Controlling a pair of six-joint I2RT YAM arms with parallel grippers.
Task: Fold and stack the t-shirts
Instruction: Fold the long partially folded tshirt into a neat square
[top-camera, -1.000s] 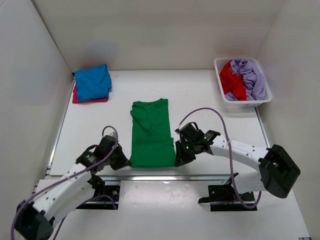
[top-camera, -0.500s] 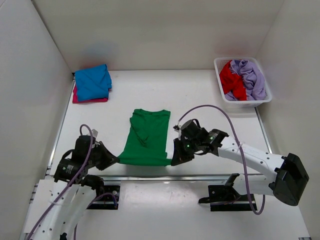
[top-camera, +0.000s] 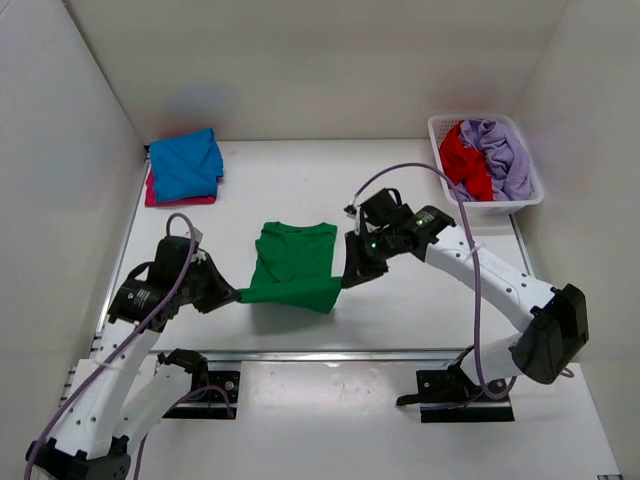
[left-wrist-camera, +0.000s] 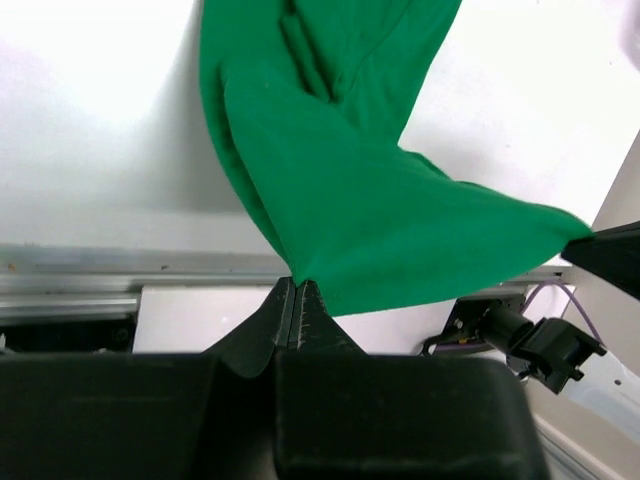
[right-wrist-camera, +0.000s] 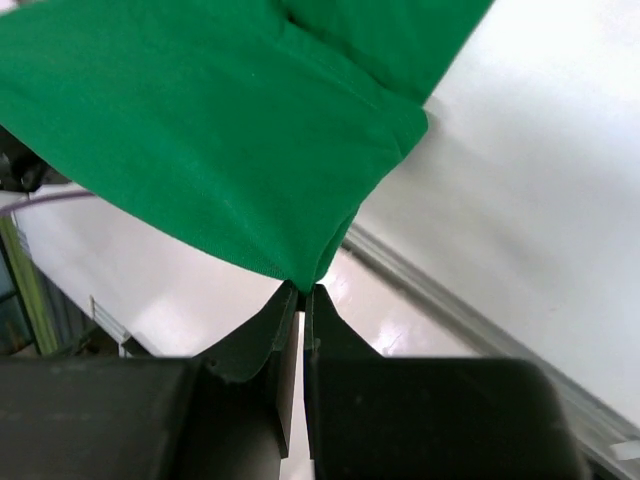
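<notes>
Pinching the green t-shirt (top-camera: 293, 262) by its near corners, left gripper (top-camera: 238, 295) and right gripper (top-camera: 347, 282) clamp the hem raised off the table (top-camera: 420, 300), likely to fold it toward the far collar.

**Change over the last second, overhead view.** The near hem of the green t-shirt (top-camera: 292, 268), previously flat at the 6 o'clock edge of the table (top-camera: 400, 195), has been raised off the surface. It has been carried toward 12 o'clock and pulled into a wider span. The left gripper (top-camera: 236, 295) and right gripper (top-camera: 349, 277) (one at each hem corner) have risen and travelled with it. The right arm (top-camera: 490, 280) has stretched farther out. The collar end has slid slightly toward 6 o'clock, shortening the cloth's outline.
</notes>
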